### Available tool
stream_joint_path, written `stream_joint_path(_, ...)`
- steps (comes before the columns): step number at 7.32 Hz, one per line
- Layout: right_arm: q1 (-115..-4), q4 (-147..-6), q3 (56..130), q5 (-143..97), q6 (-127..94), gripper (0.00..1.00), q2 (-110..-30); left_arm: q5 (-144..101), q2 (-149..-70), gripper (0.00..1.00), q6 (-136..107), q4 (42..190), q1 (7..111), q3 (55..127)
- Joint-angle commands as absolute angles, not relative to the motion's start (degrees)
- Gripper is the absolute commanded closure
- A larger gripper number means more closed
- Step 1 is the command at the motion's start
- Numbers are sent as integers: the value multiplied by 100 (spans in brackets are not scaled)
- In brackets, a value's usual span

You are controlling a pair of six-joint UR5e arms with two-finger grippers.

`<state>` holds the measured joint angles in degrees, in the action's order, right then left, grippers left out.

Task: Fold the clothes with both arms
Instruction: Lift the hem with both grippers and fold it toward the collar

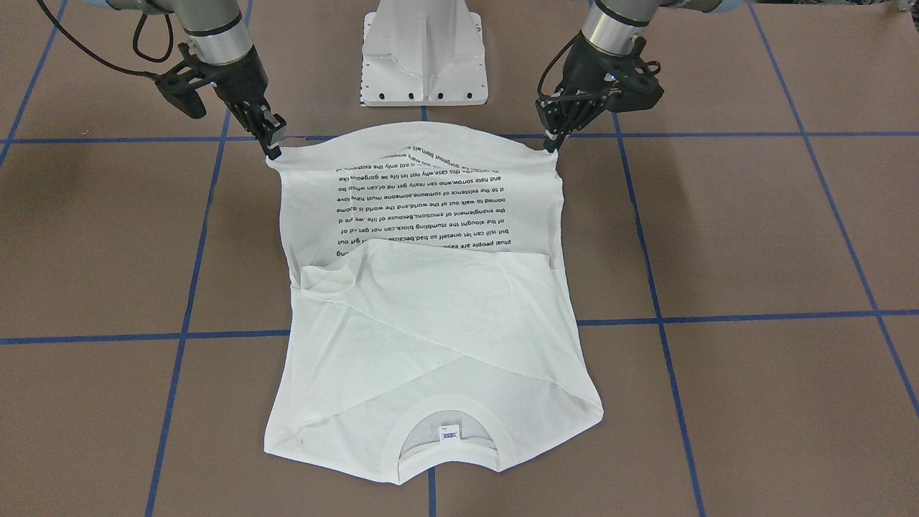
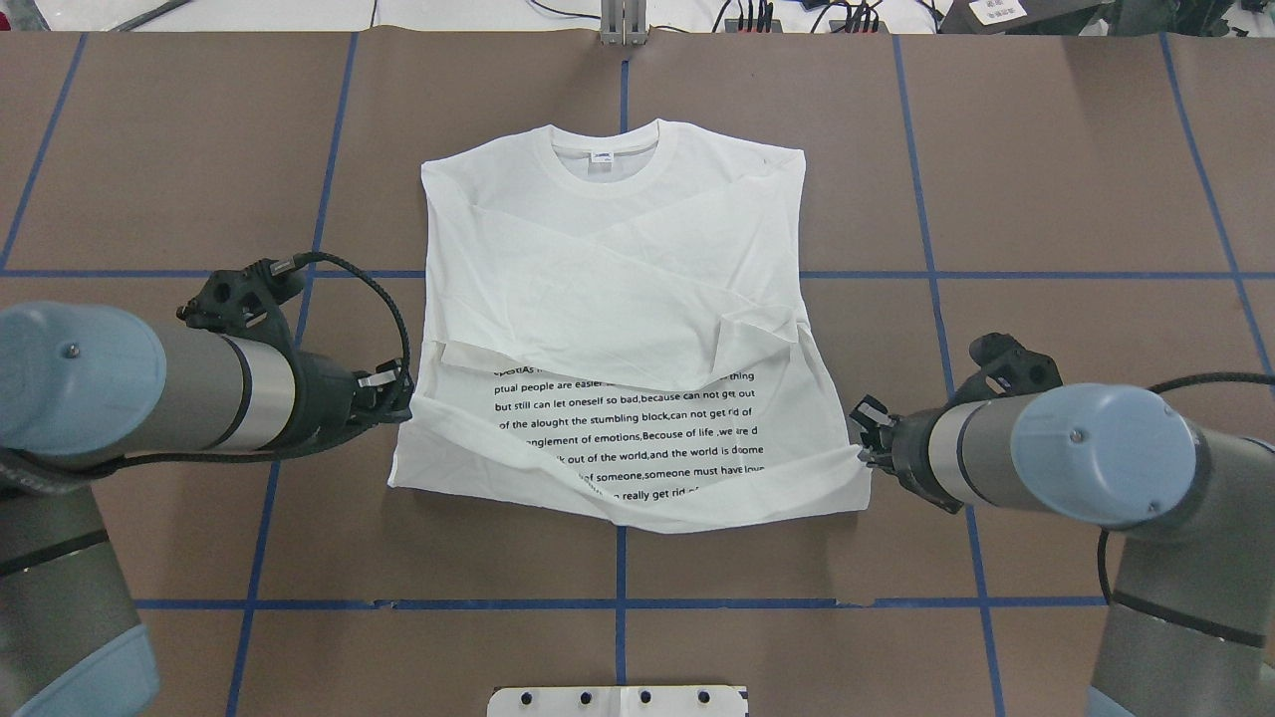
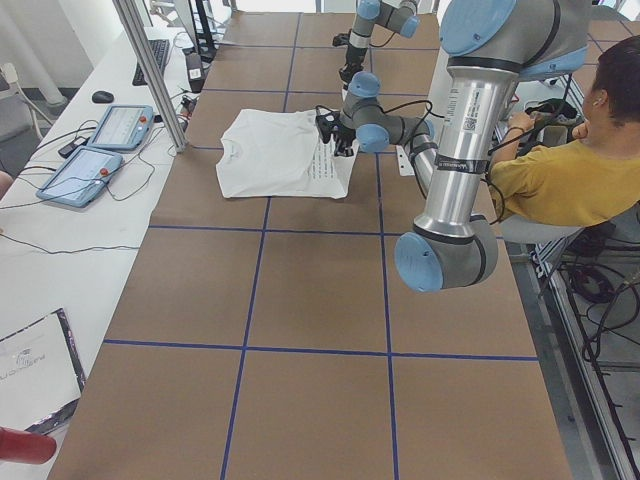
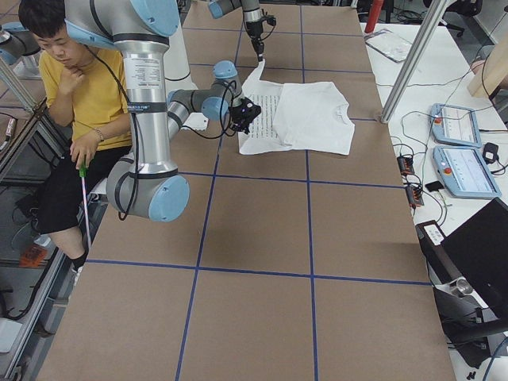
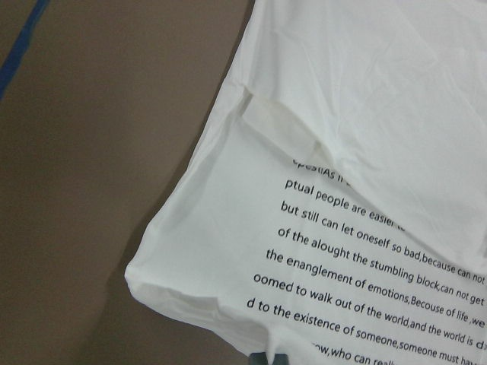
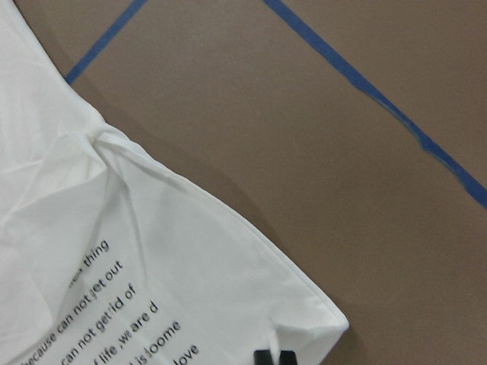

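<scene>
The white long-sleeved T-shirt [image 2: 618,299] lies print side up on the brown table, collar away from the robot, with both sleeves folded across the chest. My left gripper [image 2: 403,398] is shut on the hem corner on its side; in the front-facing view it is on the right [image 1: 551,147]. My right gripper [image 2: 862,453] is shut on the other hem corner [image 1: 273,151]. The hem hangs raised between them, above the table. The wrist views show the printed text [image 5: 365,251] and the lifted cloth [image 6: 114,266], with the fingertips at the bottom edge.
The white pedestal base [image 1: 423,57] stands just behind the hem. Blue tape lines [image 2: 623,602] cross the table. An operator in yellow [image 3: 560,170] sits beside the robot. Tablets [image 3: 100,140] and cables lie on the white bench past the table's far edge.
</scene>
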<state>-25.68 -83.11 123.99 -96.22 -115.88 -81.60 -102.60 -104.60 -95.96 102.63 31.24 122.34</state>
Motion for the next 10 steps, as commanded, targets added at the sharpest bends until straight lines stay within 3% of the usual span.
stream_joint_path(1, -3380, -8988, 11902, -10061, -10910, 100, -7360, -10590, -10914, 100, -9117, 10257, 3768, 11456)
stream_joint_path(4, -4128, -9220, 11130, -10274, -10372, 100, -6630, -10582, -11494, 100, -9062, 10545, 4270, 10392)
stream_joint_path(6, -4358, -9185, 10524, -10266, -10021, 100, -6216, -10591, -11688, 100, -8554, 10670, 4674, 10144)
stream_joint_path(10, -4412, -8905, 8854, -10204, -9791, 100, -5371, -10582, -12206, 100, -8552, 11923, 4799, 8513)
